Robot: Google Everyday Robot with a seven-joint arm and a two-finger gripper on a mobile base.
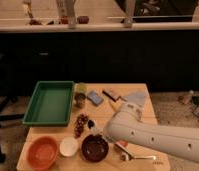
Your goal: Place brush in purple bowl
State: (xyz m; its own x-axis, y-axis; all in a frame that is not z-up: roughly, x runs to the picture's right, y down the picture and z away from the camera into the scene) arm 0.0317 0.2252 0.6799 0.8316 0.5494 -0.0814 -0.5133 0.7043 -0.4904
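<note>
Brush [92, 126] beside purple bowl [94, 148] | gripper hidden behind arm [153, 137] | jaws closed

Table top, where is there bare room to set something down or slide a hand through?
Bare wood shows on the table between the green tray and orange bowl. Less behind the blue block. The front row is crowded: orange bowl, white bowl, purple bowl, fork. The arm covers the right; its shut gripper hangs above the purple bowl.
</note>
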